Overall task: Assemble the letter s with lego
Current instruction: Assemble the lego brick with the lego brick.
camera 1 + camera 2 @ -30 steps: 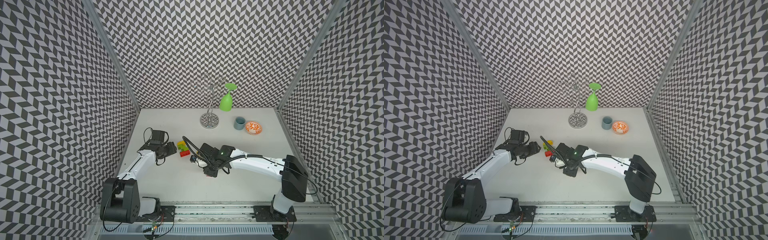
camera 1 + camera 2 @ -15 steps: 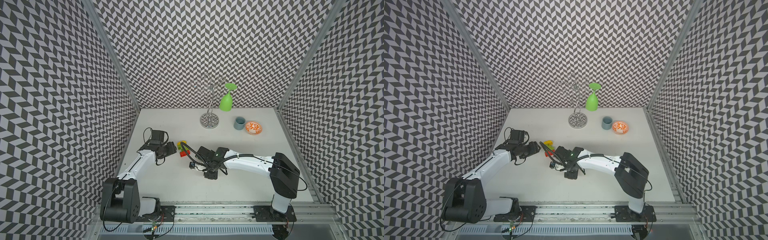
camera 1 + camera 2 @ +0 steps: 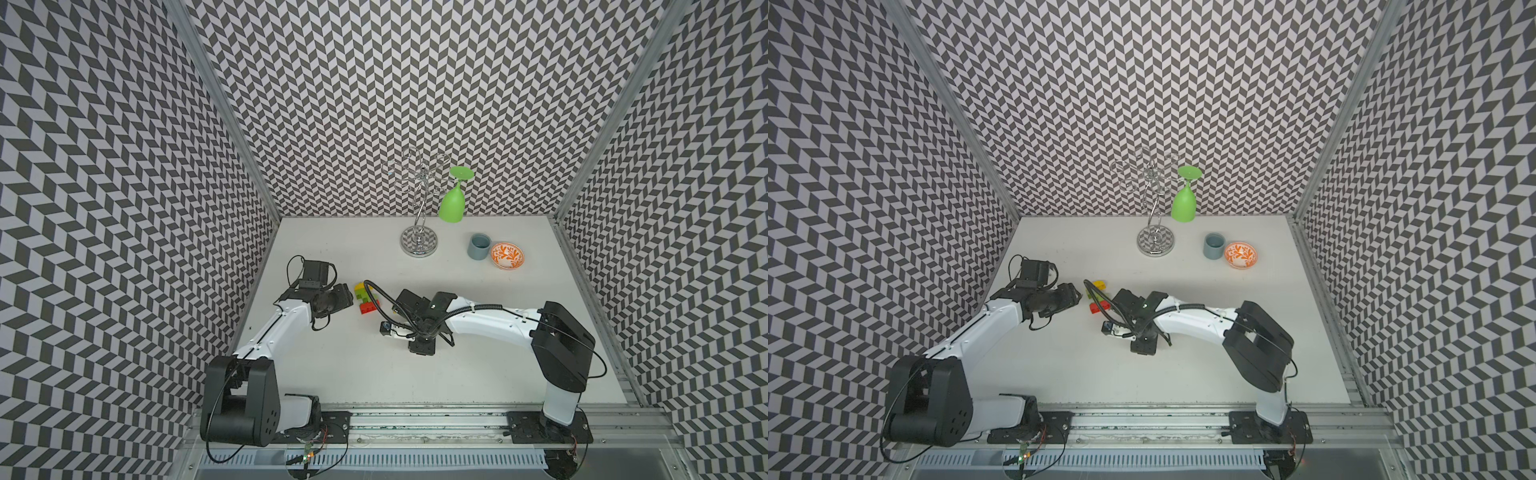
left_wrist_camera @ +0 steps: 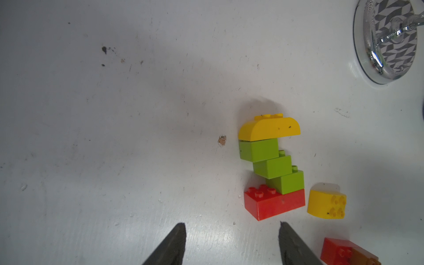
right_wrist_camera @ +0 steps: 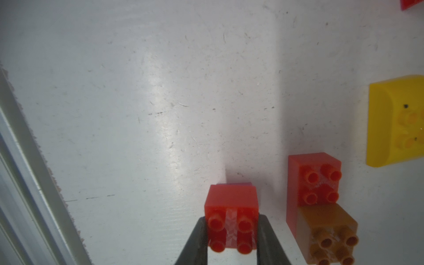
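The right jaws squeeze a small red brick [image 5: 230, 218]. The stack [image 4: 273, 165] sits on the desk [image 4: 114, 114] off to one side, just in front of the left jaws, which are half open and empty.

Left arm [image 3: 284, 323] and right arm [image 3: 490, 322] share a look: white tapered links and boxy black joint housings, the bulkiest at seven and four o'clock in both top views. Thin black cables [image 3: 494, 307] loop over the wrists, and the fingers [image 4: 171, 245] are dark, pointed wedges.
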Controlling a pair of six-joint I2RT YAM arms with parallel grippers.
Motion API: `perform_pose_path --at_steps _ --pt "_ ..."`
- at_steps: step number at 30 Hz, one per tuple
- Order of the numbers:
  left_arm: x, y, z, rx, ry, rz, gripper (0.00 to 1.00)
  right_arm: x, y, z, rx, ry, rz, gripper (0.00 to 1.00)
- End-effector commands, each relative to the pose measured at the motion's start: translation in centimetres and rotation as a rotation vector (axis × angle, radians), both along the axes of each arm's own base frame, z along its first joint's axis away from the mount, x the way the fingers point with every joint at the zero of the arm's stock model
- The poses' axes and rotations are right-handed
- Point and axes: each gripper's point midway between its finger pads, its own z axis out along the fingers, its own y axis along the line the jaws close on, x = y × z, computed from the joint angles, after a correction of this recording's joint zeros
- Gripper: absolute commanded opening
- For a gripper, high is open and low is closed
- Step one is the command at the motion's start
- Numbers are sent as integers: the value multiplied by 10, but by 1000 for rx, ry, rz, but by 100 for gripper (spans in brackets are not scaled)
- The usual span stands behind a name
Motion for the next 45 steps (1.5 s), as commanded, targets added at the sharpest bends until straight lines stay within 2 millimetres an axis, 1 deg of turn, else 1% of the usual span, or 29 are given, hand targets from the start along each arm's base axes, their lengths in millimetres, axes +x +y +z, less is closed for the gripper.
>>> perform_pose_path --at_steps 1,11,17,25,28,31,33,36,38,45 --pt "1 1 4 -4 -25 -3 66 -1 -3 -14 -23 17 24 3" --pt "1 3 4 -6 -22 0 66 0 -12 -32 -69 54 16 1" --pt "1 3 3 -6 -21 1 66 -4 -23 -44 -107 90 20 0" --pt "2 4 4 -9 -24 2 66 -8 -28 -60 -140 127 21 0" --pt "1 4 4 -9 -22 1 66 -5 -25 -53 -118 114 19 0" --pt "2 4 4 -8 -23 2 66 -1 -19 -37 -76 82 21 1" --pt "2 4 5 -10 -26 1 66 3 -14 -22 -43 61 23 7" --pt "2 4 5 -9 -28 2 66 7 -8 -8 -12 41 28 15" --pt "2 4 5 -8 -27 4 66 9 -5 -1 4 33 30 20" --pt "2 6 3 -2 -24 9 65 13 1 14 42 3 33 37"
